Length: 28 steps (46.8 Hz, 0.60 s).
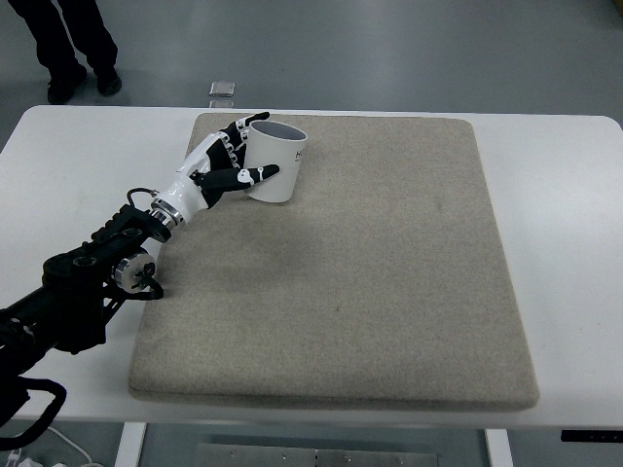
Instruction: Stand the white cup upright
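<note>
Left hand grips the tilted white cup, apparently empty, on the mat.

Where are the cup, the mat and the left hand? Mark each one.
cup [276,167], head view, on its white side wall
mat [370,282], head view, on its bare middle
left hand [216,167], head view, on the palm

There is just the one view, taken from high up on the robot's side and tipped forward and down. It stands far enough back to take in the white counter from side to side, its near edge running along the bottom of the frame and its far edge across the upper part. Beyond that edge the grey floor fills the top strip. The beige mat sits in the centre of the frame.
</note>
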{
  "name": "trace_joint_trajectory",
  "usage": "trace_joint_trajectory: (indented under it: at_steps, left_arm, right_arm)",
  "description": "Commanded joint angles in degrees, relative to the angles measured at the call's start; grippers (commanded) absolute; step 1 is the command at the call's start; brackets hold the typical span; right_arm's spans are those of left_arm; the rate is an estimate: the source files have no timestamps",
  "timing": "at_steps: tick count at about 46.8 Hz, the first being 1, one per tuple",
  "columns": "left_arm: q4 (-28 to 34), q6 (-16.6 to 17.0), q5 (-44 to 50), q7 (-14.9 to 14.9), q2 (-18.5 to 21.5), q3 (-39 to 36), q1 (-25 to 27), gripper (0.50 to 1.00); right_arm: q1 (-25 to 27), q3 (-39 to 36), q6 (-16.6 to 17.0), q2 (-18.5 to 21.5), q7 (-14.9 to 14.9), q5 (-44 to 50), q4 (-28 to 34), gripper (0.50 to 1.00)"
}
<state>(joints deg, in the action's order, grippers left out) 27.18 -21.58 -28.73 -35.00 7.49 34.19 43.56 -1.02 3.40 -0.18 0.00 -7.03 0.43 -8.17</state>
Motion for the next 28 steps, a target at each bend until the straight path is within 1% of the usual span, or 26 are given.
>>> trace_joint_trajectory:
  at_steps: [1,5,8,11,12,13,14,17,21,23,28]
  left_arm:
    - [0.0,0.0,0.0,0.0,0.1,0.0,-0.2,0.698]
    - [-0.1,0.0,0.0,0.0,0.3,0.0,-0.2,0.728]
    - [-0.2,0.1,0.0,0.0,0.5,0.0,-0.2,0.741]
    - [-0.1,0.1,0.0,0.0,0.8,0.0,-0.2,0.773]
    - [-0.2,0.0,0.0,0.0,0.9,0.1,-0.1,0.797]
    - [-0.1,0.1,0.0,0.0,1.0,0.1,-0.1,0.842]
    - [-0.1,0.0,0.0,0.0,1.0,0.1,-0.1,0.855]
    - [-0.2,0.0,0.1,0.0,1.1,0.2,-0.1,0.874]
    - [-0.2,0.0,0.1,0.0,1.2,0.2,0.1,0.919]
    - [-0.1,0.0,0.1,0.0,1.2,0.2,0.1,0.924]
    - [0.0,0.0,0.0,0.0,1.3,0.3,0.4,0.958]
  right_arm:
    - [0.1,0.0,0.0,0.0,0.0,0.0,0.0,0.93]
    - [0.1,0.0,0.0,0.0,0.0,0.0,0.0,0.93]
    - [0.1,0.0,0.0,0.0,0.0,0.0,0.0,0.93]
    - [0.1,0.0,0.0,0.0,0.0,0.0,0.0,0.93]
    - [0.1,0.0,0.0,0.0,0.0,0.0,0.0,0.93]
    - [0.1,0.0,0.0,0.0,0.0,0.0,0.0,0.93]
    - [0.1,0.0,0.0,0.0,0.0,0.0,-0.1,0.93]
    - [0.1,0.0,0.0,0.0,0.0,0.0,0.0,0.93]
    - [0.1,0.0,0.0,0.0,0.0,0.0,-0.1,0.93]
    - [0.1,0.0,0.0,0.0,0.0,0.0,-0.1,0.93]
    - [0.1,0.0,0.0,0.0,0.0,0.1,-0.1,0.93]
